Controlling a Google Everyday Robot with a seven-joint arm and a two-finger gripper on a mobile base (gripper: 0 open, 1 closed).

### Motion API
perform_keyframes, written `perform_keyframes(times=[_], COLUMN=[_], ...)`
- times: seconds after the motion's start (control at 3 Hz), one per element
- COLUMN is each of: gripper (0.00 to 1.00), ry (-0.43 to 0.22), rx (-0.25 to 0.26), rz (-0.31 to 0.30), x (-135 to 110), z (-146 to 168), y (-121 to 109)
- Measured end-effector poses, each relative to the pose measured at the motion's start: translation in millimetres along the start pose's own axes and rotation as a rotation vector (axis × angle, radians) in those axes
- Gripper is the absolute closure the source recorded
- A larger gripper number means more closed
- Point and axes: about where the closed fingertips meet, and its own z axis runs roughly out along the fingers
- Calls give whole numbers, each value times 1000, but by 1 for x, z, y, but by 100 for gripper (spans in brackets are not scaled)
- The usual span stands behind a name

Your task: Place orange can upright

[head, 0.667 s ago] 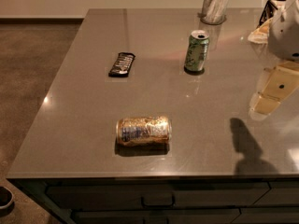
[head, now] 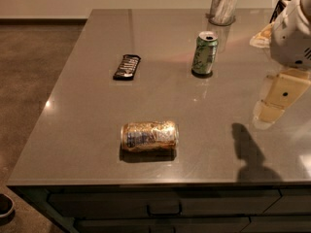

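The orange can (head: pixel 149 136) lies on its side near the front edge of the grey table (head: pixel 87 110), its length running left to right, with a whitish-blue label patch facing up. My gripper (head: pixel 274 100) hangs above the table at the right, well to the right of the can and slightly behind it, not touching it. It holds nothing that I can see. Its shadow falls on the table below it.
A green-and-white can (head: pixel 204 53) stands upright behind the orange can, towards the right. A black packet (head: pixel 127 66) lies at mid-left. A silver cylindrical container (head: pixel 223 4) stands at the back. A yellowish finger of my gripper shows at the far right behind the other.
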Motion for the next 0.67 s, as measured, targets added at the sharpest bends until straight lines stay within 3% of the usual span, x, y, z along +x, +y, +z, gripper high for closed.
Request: perform_keyframes(times=[0.67], gripper=[0], ry=[-5], rx=[-56], rz=[-95], x=[-27], z=[27], y=[20])
